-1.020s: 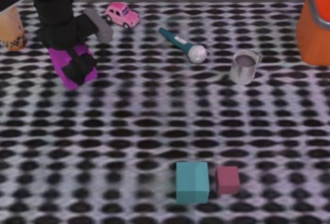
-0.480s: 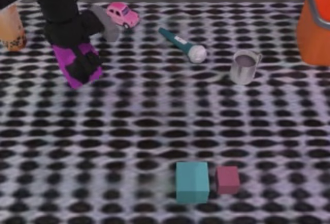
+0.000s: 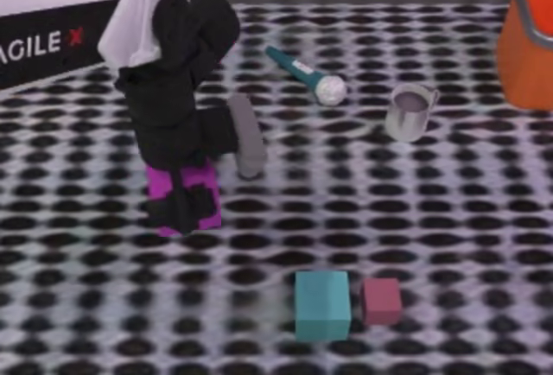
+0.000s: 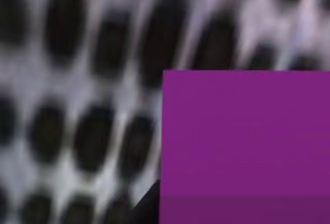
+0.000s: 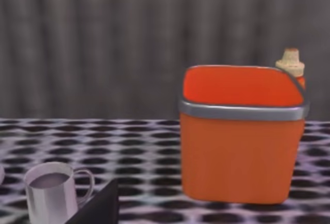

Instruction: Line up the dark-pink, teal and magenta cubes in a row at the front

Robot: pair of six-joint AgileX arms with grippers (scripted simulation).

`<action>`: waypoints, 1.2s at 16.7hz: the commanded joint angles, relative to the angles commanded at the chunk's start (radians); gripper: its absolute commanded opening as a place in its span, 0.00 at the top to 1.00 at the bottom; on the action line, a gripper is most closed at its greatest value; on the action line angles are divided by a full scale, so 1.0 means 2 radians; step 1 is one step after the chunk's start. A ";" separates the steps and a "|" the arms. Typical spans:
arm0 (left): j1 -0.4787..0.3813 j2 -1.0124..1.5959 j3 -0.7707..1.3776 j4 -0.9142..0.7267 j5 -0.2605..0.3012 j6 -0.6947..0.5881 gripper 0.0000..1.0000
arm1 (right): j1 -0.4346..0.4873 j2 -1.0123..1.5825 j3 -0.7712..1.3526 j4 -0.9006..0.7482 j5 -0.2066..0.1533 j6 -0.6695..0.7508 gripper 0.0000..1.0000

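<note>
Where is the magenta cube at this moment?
In the top view, the magenta cube sits left of centre, held in the left gripper, behind and left of the teal cube.

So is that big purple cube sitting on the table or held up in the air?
Cannot tell for sure. The left gripper is clamped on the magenta cube, away from the teal cube, but neither view shows a gap beneath it.

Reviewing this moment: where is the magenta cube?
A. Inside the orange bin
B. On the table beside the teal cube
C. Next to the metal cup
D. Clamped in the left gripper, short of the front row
D: the left gripper is shut on the magenta cube, up and left of the teal cube and dark-pink cube in the top view.
</note>
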 joint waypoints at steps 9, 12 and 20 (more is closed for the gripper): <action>-0.084 -0.119 -0.150 0.043 -0.002 0.020 1.00 | 0.000 0.000 0.000 0.000 0.000 0.000 0.00; -0.082 -0.116 -0.150 0.044 -0.002 0.020 1.00 | 0.000 0.000 0.000 0.000 0.000 0.000 0.00; -0.086 -0.058 -0.219 0.175 -0.002 0.019 1.00 | 0.000 0.000 0.000 0.000 0.000 0.000 0.00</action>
